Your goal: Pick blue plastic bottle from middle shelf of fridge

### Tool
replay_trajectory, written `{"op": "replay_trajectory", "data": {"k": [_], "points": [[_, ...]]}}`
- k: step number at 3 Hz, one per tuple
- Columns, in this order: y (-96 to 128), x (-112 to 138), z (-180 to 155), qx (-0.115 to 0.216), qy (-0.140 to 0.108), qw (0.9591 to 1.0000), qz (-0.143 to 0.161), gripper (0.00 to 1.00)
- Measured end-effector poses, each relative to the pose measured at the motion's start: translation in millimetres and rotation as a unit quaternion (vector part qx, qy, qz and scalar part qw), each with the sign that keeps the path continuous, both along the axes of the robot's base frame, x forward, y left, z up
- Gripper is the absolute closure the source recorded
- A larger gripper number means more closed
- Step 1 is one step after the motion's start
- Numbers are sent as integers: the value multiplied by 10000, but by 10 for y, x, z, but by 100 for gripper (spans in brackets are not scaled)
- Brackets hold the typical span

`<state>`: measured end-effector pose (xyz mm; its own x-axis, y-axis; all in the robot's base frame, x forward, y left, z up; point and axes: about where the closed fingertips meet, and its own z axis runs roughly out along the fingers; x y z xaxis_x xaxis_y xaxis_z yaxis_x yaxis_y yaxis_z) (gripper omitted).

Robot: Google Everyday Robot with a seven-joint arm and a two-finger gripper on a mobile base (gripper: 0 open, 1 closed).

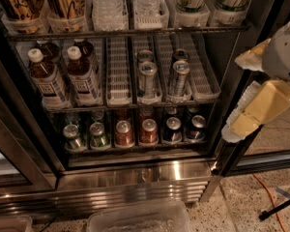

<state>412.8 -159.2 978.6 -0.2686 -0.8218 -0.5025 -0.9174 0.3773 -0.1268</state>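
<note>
1. Tool [233, 98]: right of the fridge [135, 179], clear of the racks, jaws apart, holding nothing.
2. Bottle [82, 79]: upright, second lane from left on the middle shelf [118, 76]; twin [46, 81] just beside it, leftmost lane.
3. Cans [147, 77]: same shelf, lanes further right.

I saw a clear plastic bottle [44, 79] on white ribbed plastic trays [118, 71], a glossy steel base [135, 178], and the matt yellow gripper [245, 98] at the right.

The fridge [24, 124] was dim inside, glare on its steel base [174, 172] (brightest there); the gripper [234, 98], far right, caught light.
</note>
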Motion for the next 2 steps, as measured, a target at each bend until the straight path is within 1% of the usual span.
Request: {"op": "replay_trajectory", "data": {"k": [1, 2], "points": [[343, -86, -23, 890, 44, 9955, -311, 0], [811, -133, -86, 1771, -5, 9821, -636, 0]]}}
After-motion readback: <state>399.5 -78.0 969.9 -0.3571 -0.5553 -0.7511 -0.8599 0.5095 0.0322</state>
